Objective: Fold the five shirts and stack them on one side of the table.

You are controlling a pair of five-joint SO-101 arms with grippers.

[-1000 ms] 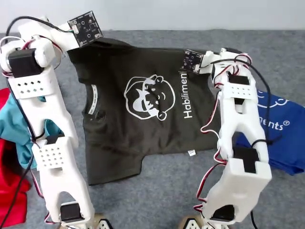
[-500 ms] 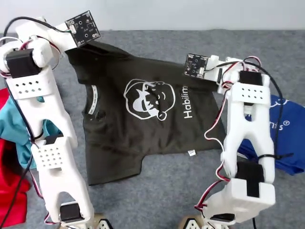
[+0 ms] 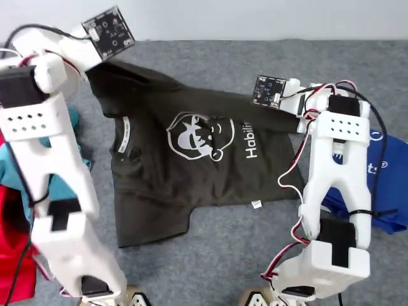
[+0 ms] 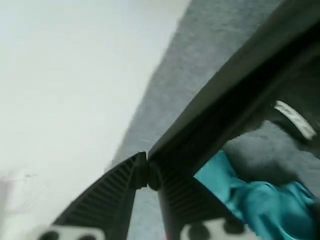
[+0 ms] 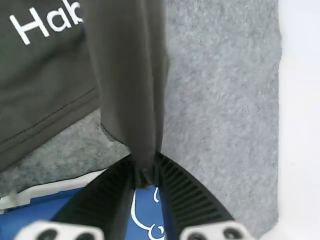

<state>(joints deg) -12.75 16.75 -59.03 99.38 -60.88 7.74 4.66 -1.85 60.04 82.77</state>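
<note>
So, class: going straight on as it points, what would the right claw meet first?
The dark shirt it grips: the pinched fold runs straight ahead of the right claw. Beyond, probably grey mat; depth unclear.

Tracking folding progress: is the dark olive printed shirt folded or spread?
Spread: the dark olive printed shirt lies open, print up, far edge lifted.

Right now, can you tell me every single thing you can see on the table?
dark shirt: one, dark olive with white cartoon print, mid-table
blue shirt: one, blue, right side
teal shirt: one, teal, left edge
red shirt: one, red, near left corner
table: one, grey
left arm, right arm: two, white, bases at near edge
left fingers, right fingers: two pairs, black, each shut on the dark shirt's edge
</note>
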